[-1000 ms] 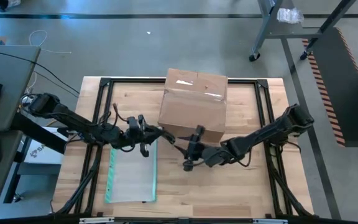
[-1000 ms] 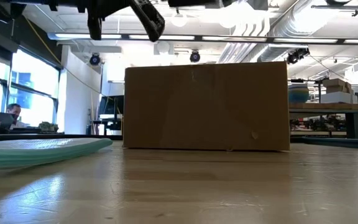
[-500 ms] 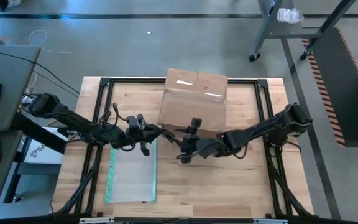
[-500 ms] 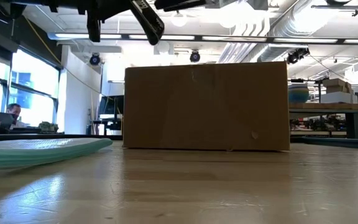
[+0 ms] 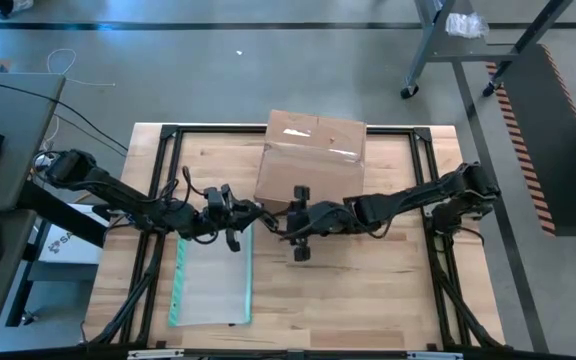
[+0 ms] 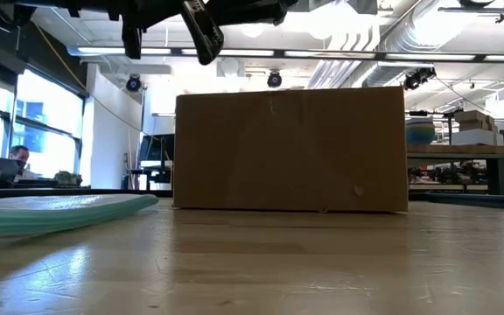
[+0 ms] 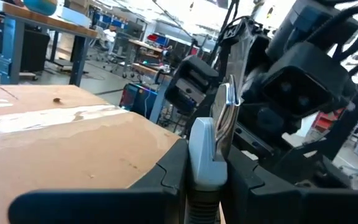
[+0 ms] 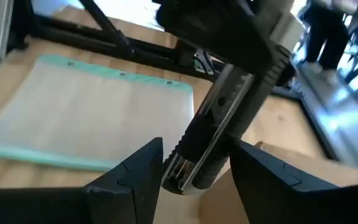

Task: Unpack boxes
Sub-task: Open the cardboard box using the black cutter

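Observation:
The brown cardboard box (image 5: 311,165) stands shut on its bottom at the table's far middle, with clear tape on its top seam; it fills the low view (image 6: 291,149). By its near left corner my left gripper (image 5: 233,215) is shut on a grey and black utility knife (image 7: 204,152). The knife points toward my right arm. My right gripper (image 5: 286,226) is open. Its two fingers (image 8: 143,171) stand on either side of the knife's dark end (image 8: 197,152); I cannot tell whether they touch it. My left gripper pinches the knife's grey handle (image 7: 202,168) between its two fingers. The fingers come about level from the table's left, and the knife lies along them, sticking out past their ends. The knife is lifted clear of the table, beside the box's near left corner.
A flat clear pouch with a teal edge (image 5: 211,280) lies on the table at the near left, below my left gripper. A black frame (image 5: 173,135) runs round the tabletop. Bare wood lies at the near right.
My right gripper has gone toward the table's left, up to the knife in my left gripper, and its wrist has swung round so the fingers now point at the knife. The left gripper and the box have kept still.

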`<action>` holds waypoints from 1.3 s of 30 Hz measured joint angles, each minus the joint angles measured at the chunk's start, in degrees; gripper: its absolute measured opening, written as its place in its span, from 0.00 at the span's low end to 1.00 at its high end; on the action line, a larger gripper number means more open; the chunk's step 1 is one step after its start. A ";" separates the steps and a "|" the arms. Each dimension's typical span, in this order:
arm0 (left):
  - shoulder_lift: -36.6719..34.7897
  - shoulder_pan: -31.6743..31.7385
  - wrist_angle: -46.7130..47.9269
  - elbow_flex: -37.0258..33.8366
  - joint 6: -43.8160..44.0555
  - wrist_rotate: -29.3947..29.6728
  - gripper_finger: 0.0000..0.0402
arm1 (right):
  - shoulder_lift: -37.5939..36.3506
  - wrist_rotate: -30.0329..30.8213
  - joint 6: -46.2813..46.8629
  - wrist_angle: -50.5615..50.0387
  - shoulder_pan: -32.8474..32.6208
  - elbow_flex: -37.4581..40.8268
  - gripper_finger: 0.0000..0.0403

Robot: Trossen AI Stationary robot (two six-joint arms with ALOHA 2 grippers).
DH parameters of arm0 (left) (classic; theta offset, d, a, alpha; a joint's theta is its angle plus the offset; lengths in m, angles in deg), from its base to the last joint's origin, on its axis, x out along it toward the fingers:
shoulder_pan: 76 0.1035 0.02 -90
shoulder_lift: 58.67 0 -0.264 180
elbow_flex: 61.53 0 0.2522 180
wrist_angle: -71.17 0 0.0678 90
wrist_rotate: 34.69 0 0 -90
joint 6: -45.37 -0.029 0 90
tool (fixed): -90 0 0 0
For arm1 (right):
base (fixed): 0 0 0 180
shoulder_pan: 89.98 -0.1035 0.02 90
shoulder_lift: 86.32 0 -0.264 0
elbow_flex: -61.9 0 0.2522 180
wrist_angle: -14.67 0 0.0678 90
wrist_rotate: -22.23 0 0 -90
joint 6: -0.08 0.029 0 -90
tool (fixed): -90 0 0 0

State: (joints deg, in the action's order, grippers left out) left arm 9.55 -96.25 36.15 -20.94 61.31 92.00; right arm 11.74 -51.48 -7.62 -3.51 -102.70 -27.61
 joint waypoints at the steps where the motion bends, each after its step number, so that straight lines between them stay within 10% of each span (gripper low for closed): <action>1: 0.00 0.00 0.05 -0.01 0.00 0.05 0.10 | 0.00 -0.29 0.90 0.00 0.13 0.00 0.42; 10: 0.00 0.00 0.09 -0.02 -0.04 0.06 0.10 | 0.00 0.24 0.19 0.15 0.31 0.00 0.41; 18: 0.04 0.03 0.40 0.00 -0.02 -0.25 0.10 | 0.00 4.64 -0.09 -0.51 -0.41 0.00 0.04; 31: 0.04 0.05 0.96 0.00 0.28 0.30 0.10 | 0.00 5.13 0.22 -0.46 -0.86 0.00 0.74; 39: 0.04 0.05 0.93 0.00 1.96 8.73 0.10 | 3.16 26.16 7.73 4.15 -5.48 0.02 0.89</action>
State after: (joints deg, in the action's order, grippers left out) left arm 9.60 -96.21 37.07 -20.94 63.27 100.73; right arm 14.90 -25.32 0.11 0.63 -108.18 -27.59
